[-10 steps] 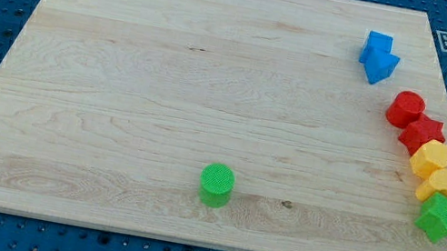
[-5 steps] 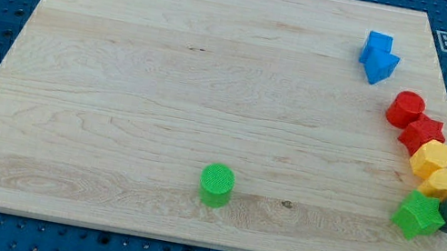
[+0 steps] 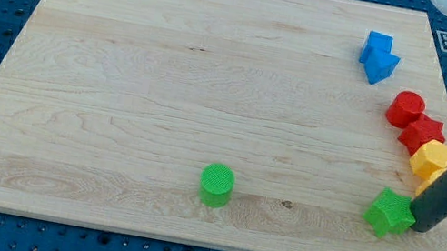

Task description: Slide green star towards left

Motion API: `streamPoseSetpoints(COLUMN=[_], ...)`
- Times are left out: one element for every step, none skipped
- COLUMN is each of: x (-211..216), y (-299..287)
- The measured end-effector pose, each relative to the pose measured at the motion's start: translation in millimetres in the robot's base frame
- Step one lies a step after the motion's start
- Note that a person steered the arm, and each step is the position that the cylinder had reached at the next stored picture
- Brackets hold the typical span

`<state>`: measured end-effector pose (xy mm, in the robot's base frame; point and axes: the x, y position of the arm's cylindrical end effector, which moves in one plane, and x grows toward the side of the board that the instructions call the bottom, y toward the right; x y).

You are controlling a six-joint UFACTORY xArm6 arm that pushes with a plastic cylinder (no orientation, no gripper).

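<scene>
Blocks — two green (image 3: 390, 213) (image 3: 216, 185), two red (image 3: 406, 109) (image 3: 422, 135), two blue (image 3: 376, 47) (image 3: 382, 68), yellow: two visible (image 3: 430, 160) — rod may hide more.

Green cylinder (image 3: 216, 184), blue blocks (image 3: 378, 57)

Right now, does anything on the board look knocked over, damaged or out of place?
Nothing stands out. The green star lies flat with my tip against its right side; the red, yellow and blue blocks sit along the right edge, the green cylinder alone near the bottom.

Pale wood surface (image 3: 165, 88) with brown lines. Green star (image 3: 390, 213), green round block (image 3: 216, 184), blue blocks (image 3: 378, 57), red round block (image 3: 405, 109), red star (image 3: 422, 133), yellow blocks (image 3: 430, 160). Dark tip (image 3: 418, 225).
</scene>
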<state>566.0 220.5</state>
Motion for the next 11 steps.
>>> streamPoseSetpoints(x=[0, 2, 2, 2, 2, 2, 2, 2, 2, 2, 2], y=[-8, -36, -59, -72, -75, -101, -119, -138, -146, -150, -154])
